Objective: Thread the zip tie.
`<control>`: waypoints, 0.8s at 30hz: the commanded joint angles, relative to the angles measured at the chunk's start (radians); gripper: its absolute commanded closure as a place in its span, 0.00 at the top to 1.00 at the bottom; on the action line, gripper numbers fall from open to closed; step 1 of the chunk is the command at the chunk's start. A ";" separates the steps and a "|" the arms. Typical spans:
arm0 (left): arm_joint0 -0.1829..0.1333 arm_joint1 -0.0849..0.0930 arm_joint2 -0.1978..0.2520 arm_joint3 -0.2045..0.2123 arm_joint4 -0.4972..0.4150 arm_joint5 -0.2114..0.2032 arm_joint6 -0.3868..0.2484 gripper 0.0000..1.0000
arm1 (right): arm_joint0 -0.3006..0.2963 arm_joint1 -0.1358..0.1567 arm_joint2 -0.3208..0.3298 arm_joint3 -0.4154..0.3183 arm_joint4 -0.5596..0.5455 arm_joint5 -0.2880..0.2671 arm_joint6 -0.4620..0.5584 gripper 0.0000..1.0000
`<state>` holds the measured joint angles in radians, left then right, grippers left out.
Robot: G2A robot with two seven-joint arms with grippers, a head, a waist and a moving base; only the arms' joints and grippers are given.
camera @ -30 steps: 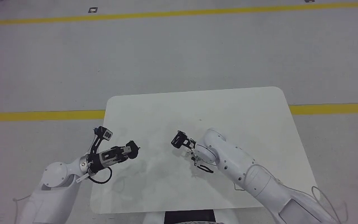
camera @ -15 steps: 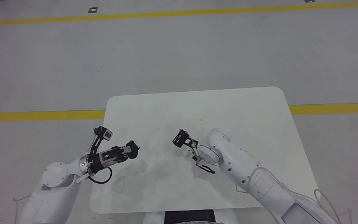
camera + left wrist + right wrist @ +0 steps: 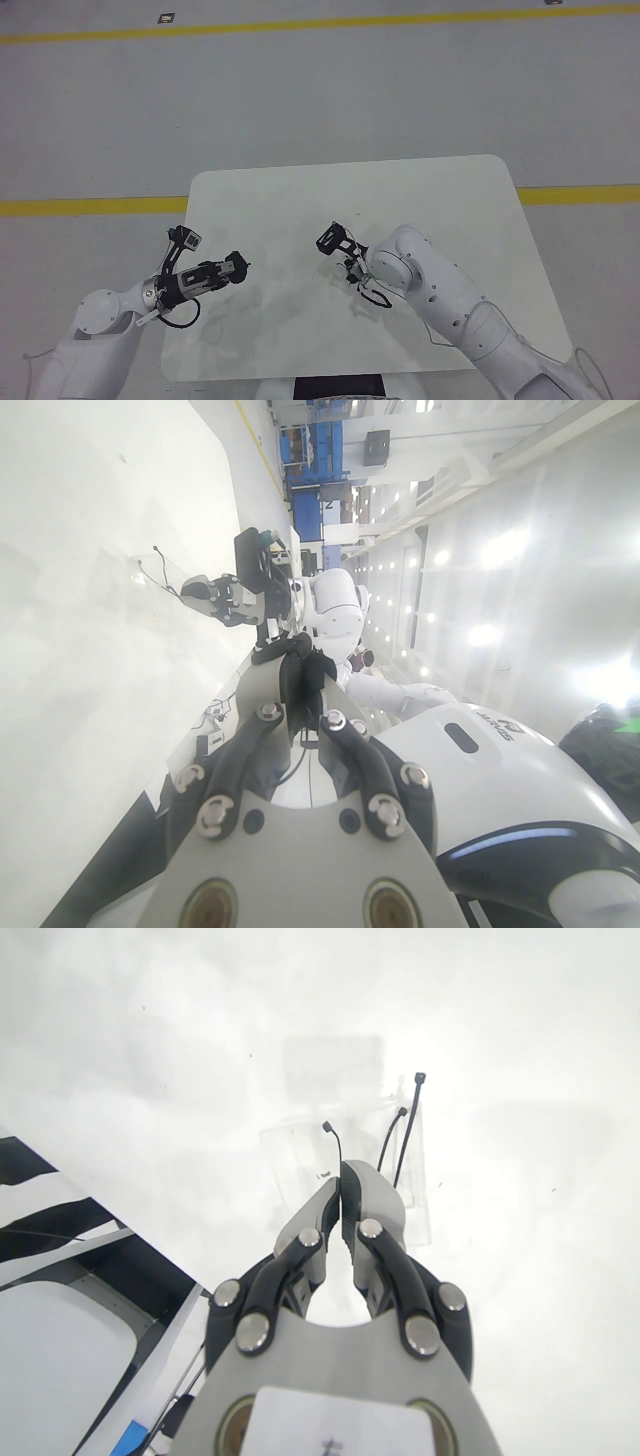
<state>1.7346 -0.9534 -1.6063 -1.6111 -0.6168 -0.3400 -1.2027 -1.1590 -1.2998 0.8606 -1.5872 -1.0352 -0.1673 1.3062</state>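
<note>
the right claw [image 3: 341,1183] is closed on a thin black zip tie [image 3: 334,1143], pinching its strap so the small square head sticks out past the tips. it sits near the middle of the white bench [image 3: 440,200], over a clear plastic holder [image 3: 300,1153]. two more black zip ties [image 3: 389,1138] [image 3: 410,1128] rest against that holder, just beside the held one. the left claw [image 3: 238,264] hangs near the bench's left edge, towards the front corner, well apart from the ties; it is closed.
</note>
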 commanded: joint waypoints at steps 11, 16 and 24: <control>0.000 0.000 0.000 0.000 0.000 0.000 0.000 0.00 | -0.037 0.022 0.107 -0.011 0.182 -0.017 -0.043 0.00; 0.000 0.000 0.000 0.000 0.000 0.000 0.000 0.00 | -0.037 0.028 0.105 -0.012 0.180 -0.021 -0.043 0.00; 0.000 0.000 0.000 0.000 0.000 0.000 0.000 0.00 | -0.029 0.030 0.101 0.005 0.216 -0.004 -0.070 0.00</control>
<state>1.7346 -0.9534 -1.6063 -1.6111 -0.6168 -0.3400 -1.2027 -1.1875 -1.2708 0.9578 -1.5845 -0.8293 -0.1725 1.2409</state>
